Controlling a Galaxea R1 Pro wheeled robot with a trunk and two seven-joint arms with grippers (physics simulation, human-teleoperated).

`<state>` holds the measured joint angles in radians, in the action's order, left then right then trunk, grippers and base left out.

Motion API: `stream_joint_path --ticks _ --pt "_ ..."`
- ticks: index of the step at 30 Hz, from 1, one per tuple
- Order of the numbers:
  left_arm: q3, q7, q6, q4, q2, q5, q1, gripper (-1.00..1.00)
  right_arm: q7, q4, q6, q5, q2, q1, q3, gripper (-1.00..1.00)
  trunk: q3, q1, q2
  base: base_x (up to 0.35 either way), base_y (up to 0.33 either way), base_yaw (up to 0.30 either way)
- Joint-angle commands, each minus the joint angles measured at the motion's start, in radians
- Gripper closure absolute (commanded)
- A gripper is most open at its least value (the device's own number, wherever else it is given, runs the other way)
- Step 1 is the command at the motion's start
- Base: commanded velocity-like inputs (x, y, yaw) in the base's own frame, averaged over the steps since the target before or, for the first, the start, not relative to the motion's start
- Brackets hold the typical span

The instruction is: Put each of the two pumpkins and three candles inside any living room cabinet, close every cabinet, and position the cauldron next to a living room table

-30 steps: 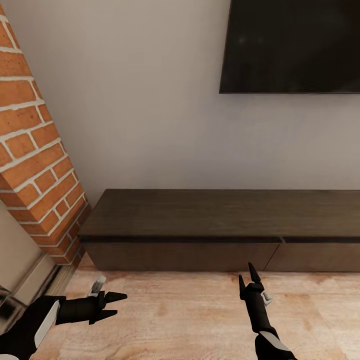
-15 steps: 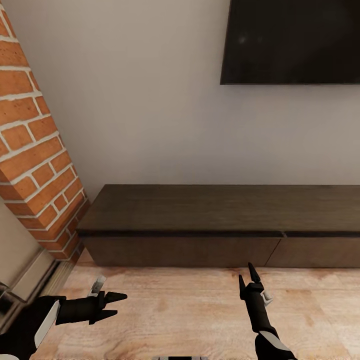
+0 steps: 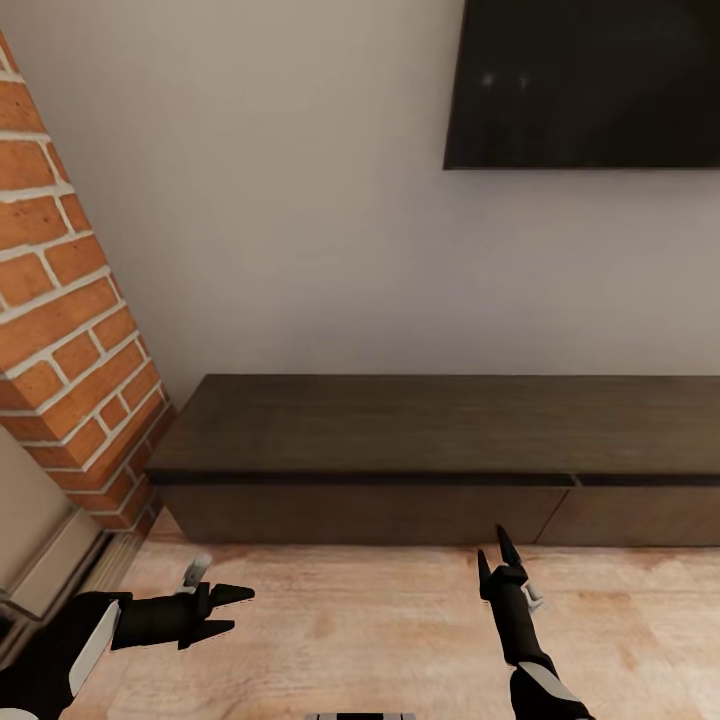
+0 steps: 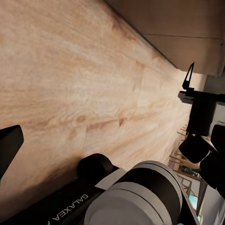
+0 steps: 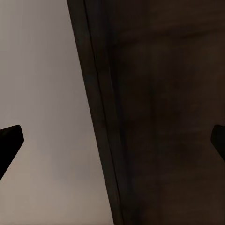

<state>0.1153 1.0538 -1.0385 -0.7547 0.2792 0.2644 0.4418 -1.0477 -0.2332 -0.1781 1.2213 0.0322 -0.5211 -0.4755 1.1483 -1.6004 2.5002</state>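
Note:
The cabinet point(image 3: 430, 440) is a long low dark brown unit against the grey wall, with all its drawer fronts flush. My left gripper point(image 3: 240, 610) hangs open over the floor in front of its left end, fingers pointing right, nothing between them. My right gripper point(image 3: 492, 548) is open and empty too, pointing at the drawer fronts a short way off. The right wrist view looks between two dark fingertips point(image 5: 10, 140) at the cabinet's top point(image 5: 164, 108) and the wall. The pumpkins, candles, cauldron and table are out of view.
A red brick pillar point(image 3: 60, 330) stands left of the cabinet, with a pale ledge point(image 3: 45, 550) at its foot. A dark TV screen point(image 3: 590, 85) hangs on the wall above. Wooden floor point(image 3: 380, 620) lies between me and the cabinet.
The whole picture has shifted a little, so the camera has moved: the brick pillar sits further left. Both arms hold the same pose and the cabinet stays closed.

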Motion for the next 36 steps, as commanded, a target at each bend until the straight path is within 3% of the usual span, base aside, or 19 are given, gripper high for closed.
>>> stream_joint_path --ticks 1,36 --pt "0.0 0.0 0.0 0.0 0.0 0.0 0.0 -1.0 0.0 0.0 0.0 -0.001 0.0 0.0 0.0 -1.0 0.0 0.0 0.0 0.156 0.0 0.0" --pt "0.001 0.0 0.002 0.0 -0.002 -0.002 0.0 -1.0 0.0 0.0 0.002 -0.005 0.002 0.001 0.006 -1.0 0.0 0.0 0.0 0.11 0.0 0.0"
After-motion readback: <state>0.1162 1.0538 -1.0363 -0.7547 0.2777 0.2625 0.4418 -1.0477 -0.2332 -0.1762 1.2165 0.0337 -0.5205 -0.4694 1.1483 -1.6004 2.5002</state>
